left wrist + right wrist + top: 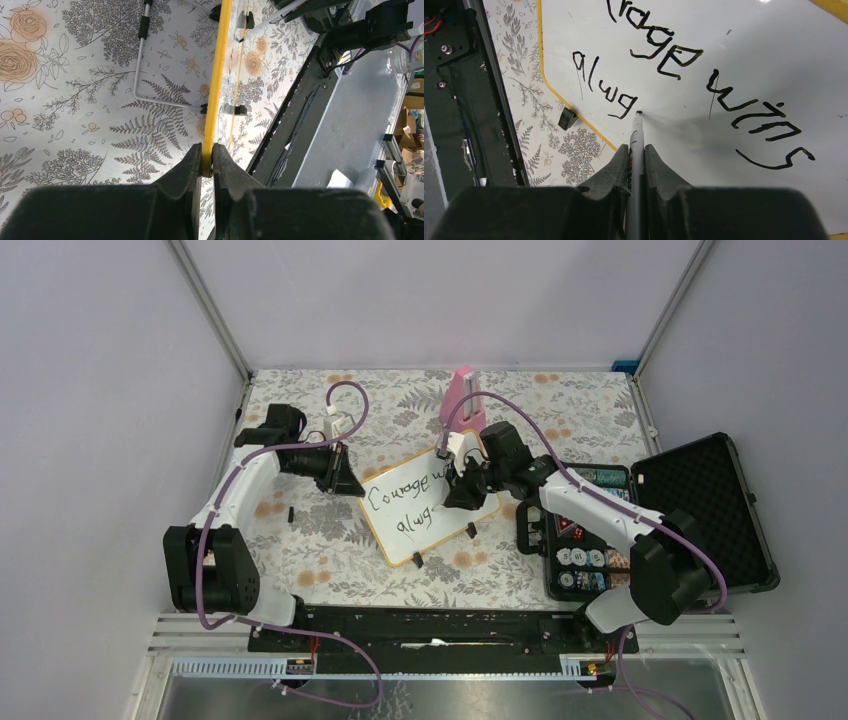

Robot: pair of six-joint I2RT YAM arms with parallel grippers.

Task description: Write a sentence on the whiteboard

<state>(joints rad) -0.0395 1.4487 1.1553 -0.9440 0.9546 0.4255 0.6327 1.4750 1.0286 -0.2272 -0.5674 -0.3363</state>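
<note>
Pinched tight in the right gripper (636,148): a marker (638,127), tip touching the whiteboard (744,35) just ahead of the fingers, beside the sentence (681,55), second line unfinished. Clamped between the left gripper (207,150) fingers: the board's yellow rim. Underneath, floral tablecloth (75,100); beyond, pale lilac walls (440,300).

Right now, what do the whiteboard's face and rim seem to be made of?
The whiteboard face: smooth, glossy white, probably coated board or plastic; light glares on it. The rim: thin, evenly yellow-orange strip; painted wood or plastic, I cannot tell which.
</note>
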